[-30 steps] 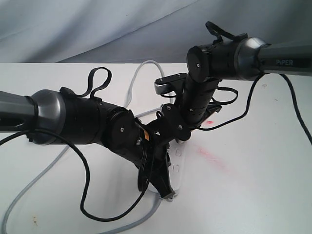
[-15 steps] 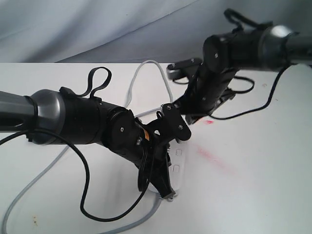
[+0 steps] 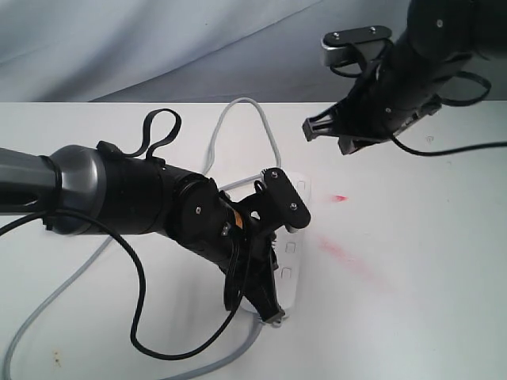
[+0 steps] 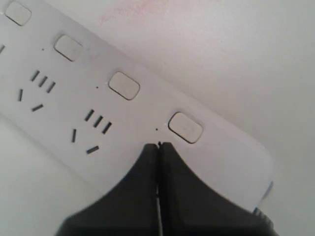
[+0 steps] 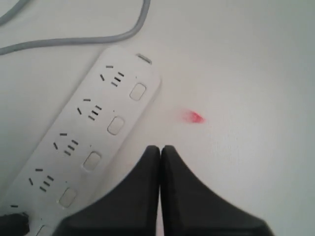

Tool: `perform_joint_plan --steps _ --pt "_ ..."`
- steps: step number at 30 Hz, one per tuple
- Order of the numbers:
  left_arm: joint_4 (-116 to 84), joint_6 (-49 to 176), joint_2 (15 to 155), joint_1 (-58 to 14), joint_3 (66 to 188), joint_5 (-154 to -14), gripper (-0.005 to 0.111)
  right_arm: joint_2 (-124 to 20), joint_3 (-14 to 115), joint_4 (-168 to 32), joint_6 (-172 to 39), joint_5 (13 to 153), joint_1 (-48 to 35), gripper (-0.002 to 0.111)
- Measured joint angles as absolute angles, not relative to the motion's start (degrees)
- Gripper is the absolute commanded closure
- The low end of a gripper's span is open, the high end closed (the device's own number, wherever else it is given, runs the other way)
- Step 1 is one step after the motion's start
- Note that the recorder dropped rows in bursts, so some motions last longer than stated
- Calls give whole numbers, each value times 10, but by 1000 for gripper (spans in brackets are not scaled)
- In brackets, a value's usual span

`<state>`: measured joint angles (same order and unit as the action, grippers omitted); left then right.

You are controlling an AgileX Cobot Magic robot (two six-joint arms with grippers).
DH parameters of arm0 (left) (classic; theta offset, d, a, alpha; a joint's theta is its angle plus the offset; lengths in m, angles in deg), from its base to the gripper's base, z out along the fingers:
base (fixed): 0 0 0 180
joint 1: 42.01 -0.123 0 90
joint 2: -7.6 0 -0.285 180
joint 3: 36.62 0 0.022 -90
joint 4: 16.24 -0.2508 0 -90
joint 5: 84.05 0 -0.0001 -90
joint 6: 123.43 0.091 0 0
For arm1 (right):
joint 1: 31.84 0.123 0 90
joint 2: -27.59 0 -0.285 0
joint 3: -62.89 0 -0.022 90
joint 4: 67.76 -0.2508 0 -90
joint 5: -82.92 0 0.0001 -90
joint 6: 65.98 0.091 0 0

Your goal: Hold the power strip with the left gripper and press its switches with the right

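Note:
The white power strip [image 3: 295,265] lies on the table, largely hidden under my left arm. My left gripper [image 3: 272,315] is shut, and its tips [image 4: 158,146] press down on the strip's top face [image 4: 123,128] beside the end switch [image 4: 185,127]. Four more switches [image 4: 124,85] run along the same edge. My right gripper [image 3: 325,131] is shut and hangs high at the back right, well clear of the strip. From its wrist view the shut tips [image 5: 160,149] hover over bare table beside the strip [image 5: 74,125], where several switches [image 5: 114,125] show.
The grey cord [image 3: 238,111] loops behind the strip and runs off to the front left [image 3: 47,309]; it also shows in the right wrist view [image 5: 98,39]. Red smears [image 3: 341,253] and a red dot [image 5: 193,117] mark the white table to the right of the strip.
My right gripper has lifted off the strip and swung up and to the right. The left arm and the strip have not moved.

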<state>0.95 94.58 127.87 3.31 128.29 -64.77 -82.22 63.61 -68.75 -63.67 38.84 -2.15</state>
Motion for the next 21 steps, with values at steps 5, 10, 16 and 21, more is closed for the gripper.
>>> perform_joint_plan --steps 5,10,16,21 --pt "8 946 1273 33 1283 -645 107 -719 487 -691 -619 475 -22 108" --pt "7 918 1215 33 1278 -646 107 -584 399 -689 -593 509 -22 108" --pt "7 864 1080 29 1278 -673 107 -416 328 -634 -532 518 -22 108" --pt "7 825 996 -20 1271 -677 107 -270 254 -531 -432 515 -22 108"
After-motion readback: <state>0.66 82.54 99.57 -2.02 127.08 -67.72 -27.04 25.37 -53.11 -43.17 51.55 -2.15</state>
